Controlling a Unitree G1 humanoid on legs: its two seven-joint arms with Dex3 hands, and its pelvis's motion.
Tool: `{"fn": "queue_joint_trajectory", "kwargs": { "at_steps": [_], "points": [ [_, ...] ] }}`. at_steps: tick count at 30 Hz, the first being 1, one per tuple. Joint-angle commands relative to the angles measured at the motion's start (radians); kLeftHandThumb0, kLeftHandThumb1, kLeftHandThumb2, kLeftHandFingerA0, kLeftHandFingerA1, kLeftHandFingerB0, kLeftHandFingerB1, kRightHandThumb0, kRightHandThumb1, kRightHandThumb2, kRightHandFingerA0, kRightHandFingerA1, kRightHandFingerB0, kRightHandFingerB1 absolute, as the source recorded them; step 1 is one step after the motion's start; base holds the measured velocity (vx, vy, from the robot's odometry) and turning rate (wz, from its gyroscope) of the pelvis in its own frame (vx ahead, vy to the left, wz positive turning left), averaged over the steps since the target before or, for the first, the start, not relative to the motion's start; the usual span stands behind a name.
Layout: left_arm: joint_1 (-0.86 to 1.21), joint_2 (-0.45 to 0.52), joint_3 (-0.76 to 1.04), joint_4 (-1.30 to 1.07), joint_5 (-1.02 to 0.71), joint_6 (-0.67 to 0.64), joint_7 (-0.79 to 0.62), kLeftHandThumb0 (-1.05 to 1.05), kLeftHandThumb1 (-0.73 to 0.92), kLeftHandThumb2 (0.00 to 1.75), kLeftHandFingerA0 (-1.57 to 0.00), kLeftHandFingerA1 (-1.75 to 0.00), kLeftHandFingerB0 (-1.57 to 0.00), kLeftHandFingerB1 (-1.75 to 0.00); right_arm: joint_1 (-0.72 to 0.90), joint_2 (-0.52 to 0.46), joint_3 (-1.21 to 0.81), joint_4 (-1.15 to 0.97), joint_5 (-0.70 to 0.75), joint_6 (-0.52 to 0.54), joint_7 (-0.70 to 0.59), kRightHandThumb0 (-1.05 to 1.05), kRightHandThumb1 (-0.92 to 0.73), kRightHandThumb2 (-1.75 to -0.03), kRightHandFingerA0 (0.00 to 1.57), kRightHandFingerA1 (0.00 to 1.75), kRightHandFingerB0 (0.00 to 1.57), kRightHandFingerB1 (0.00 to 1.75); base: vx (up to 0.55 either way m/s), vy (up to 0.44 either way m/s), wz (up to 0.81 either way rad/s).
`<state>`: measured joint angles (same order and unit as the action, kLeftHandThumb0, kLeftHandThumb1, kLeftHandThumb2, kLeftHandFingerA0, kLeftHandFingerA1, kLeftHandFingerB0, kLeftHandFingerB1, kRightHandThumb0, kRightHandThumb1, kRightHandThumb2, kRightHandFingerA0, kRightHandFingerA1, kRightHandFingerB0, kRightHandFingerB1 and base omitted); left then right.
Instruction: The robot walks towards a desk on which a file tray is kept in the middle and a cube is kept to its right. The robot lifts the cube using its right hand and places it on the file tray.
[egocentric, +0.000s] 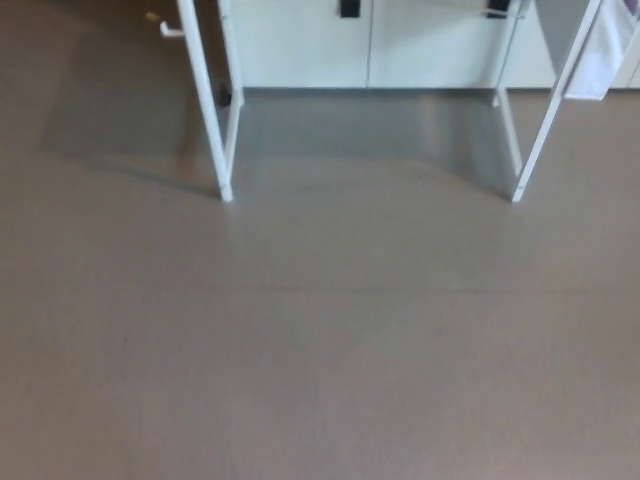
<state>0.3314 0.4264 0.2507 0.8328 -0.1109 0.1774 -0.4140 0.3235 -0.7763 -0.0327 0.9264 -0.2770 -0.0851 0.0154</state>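
Only the lower part of the desk shows in the head view: a white left front leg (205, 100) and a white right front leg (548, 115) stand on the floor at the top of the picture. The desk's top is out of the picture, so neither the file tray nor the cube is visible. Neither of my hands shows.
Grey-brown floor (320, 350) fills most of the view, with the desk's shadow under and left of it. Behind the desk legs stand pale cabinets (370, 45) with dark handles. Something white (605, 55) hangs by the right leg at the top right corner.
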Motion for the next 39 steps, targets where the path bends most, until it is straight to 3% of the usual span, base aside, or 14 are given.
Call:
{"fn": "queue_joint_trajectory", "kwargs": {
  "at_steps": [1, 3, 14, 15, 16, 17, 18, 19, 21, 22, 33, 34, 35, 39],
  "points": [
    [0.005, 0.014, -0.002, -0.024, 0.000, -0.001, 0.002, -0.64, 0.70, 0.96, 0.00, -0.25, 0.00, -0.21, 0.014, -0.009, -0.028, -0.051, 0.032, -0.003, 0.023, -0.70, -0.72, -0.62, 0.67, 0.42, 0.21, 0.29, 0.53, 0.046, -0.84],
    [-0.029, 0.012, 0.005, 0.028, -0.003, 0.010, 0.016, -0.73, 0.73, 0.94, 0.00, -0.13, 0.00, -0.06, -0.017, -0.015, 0.002, 0.006, -0.006, -0.031, 0.001, -0.81, -0.63, -0.90, 0.60, 0.53, 0.17, 0.40, 0.45, 0.090, -0.33],
    [-0.031, 0.006, 0.009, 0.018, -0.011, 0.004, 0.030, -0.71, 0.72, 0.96, 0.00, -0.16, 0.00, -0.10, -0.078, -0.018, 0.022, 0.038, -0.003, 0.049, 0.070, -0.80, -0.63, -0.91, 0.33, 0.46, 0.09, 0.37, 0.34, -0.026, 0.11],
    [-0.031, 0.007, 0.015, 0.021, -0.020, 0.003, 0.016, -0.74, 0.72, 0.95, 0.00, -0.13, 0.00, -0.05, -0.072, -0.012, 0.015, 0.051, 0.003, 0.015, 0.051, -0.76, -0.74, -0.63, 0.50, 0.38, 0.17, 0.28, 0.43, -0.373, -0.26],
    [-0.013, 0.007, 0.013, -0.020, -0.022, 0.023, 0.015, -0.72, 0.72, 0.95, 0.00, -0.15, 0.00, -0.08, -0.063, -0.008, 0.017, 0.039, -0.002, 0.024, 0.027, -0.76, -0.73, -0.63, 0.61, 0.41, 0.19, 0.29, 0.38, -0.509, 0.63],
    [-0.013, 0.008, 0.006, -0.017, -0.011, 0.018, 0.023, -0.66, 0.71, 1.00, 0.00, -0.26, 0.00, -0.19, -0.065, -0.008, 0.016, 0.044, 0.003, 0.020, 0.036, -0.78, -0.61, -0.90, 0.39, 0.48, 0.09, 0.37, 0.36, -0.488, 0.62],
    [-0.014, 0.010, -0.005, -0.013, 0.004, 0.012, 0.034, -0.66, 0.71, 1.00, 0.00, -0.26, 0.00, -0.19, -0.068, -0.009, 0.014, 0.052, 0.012, 0.013, 0.049, -0.78, -0.61, -0.90, 0.39, 0.48, 0.09, 0.37, 0.34, -0.244, 0.49],
    [-0.024, 0.011, -0.008, 0.005, 0.005, 0.003, 0.036, -0.65, 0.71, 1.00, 0.00, -0.27, 0.00, -0.19, -0.065, -0.009, 0.014, 0.051, 0.011, 0.010, 0.043, -0.75, -0.74, -0.63, 0.55, 0.39, 0.18, 0.28, 0.36, -0.172, 0.01],
    [-0.034, 0.014, -0.017, 0.029, 0.011, -0.011, 0.035, -0.66, 0.72, 1.02, 0.00, -0.28, 0.00, -0.19, -0.056, -0.005, 0.011, 0.042, 0.011, 0.008, 0.022, -0.78, -0.67, -0.66, 0.56, 0.42, 0.18, 0.30, 0.34, -0.118, 0.05],
    [-0.022, 0.014, -0.011, 0.010, -0.003, -0.009, 0.019, -0.73, 0.73, 0.97, 0.00, -0.16, 0.00, -0.08, -0.052, -0.008, 0.013, 0.032, 0.009, 0.016, 0.028, -0.83, -0.63, -0.91, 0.47, 0.50, 0.15, 0.39, 0.30, -0.080, -0.03],
    [-0.013, 0.010, 0.000, 0.028, -0.007, -0.026, 0.013, -0.68, 0.73, 0.98, 0.00, -0.19, 0.00, -0.12, -0.101, -0.019, 0.061, 0.095, -0.024, 0.008, 0.057, -0.82, -0.66, -0.92, 0.46, 0.49, 0.12, 0.38, 0.41, 0.116, -0.22],
    [-0.008, 0.005, 0.009, 0.018, -0.017, -0.017, 0.016, -0.68, 0.71, 0.97, 0.00, -0.19, 0.00, -0.14, -0.098, -0.016, 0.060, 0.095, -0.025, 0.003, 0.035, -0.82, -0.69, -0.67, 0.56, 0.41, 0.16, 0.30, 0.33, 0.140, 0.05],
    [-0.010, 0.008, 0.002, 0.018, -0.011, -0.016, 0.018, -0.65, 0.71, 0.99, 0.00, -0.26, 0.00, -0.19, -0.102, -0.019, 0.050, 0.106, -0.001, -0.010, 0.069, -0.79, -0.63, -0.90, 0.40, 0.48, 0.10, 0.37, 0.35, 0.123, -0.04],
    [-0.012, 0.000, 0.013, 0.008, -0.023, 0.005, 0.028, -0.71, 0.72, 0.94, 0.00, -0.14, 0.00, -0.08, -0.073, -0.022, 0.032, 0.075, 0.016, -0.030, 0.062, -0.76, -0.62, -0.89, 0.42, 0.48, 0.11, 0.37, 0.32, 0.044, 0.09]
  ]
}}
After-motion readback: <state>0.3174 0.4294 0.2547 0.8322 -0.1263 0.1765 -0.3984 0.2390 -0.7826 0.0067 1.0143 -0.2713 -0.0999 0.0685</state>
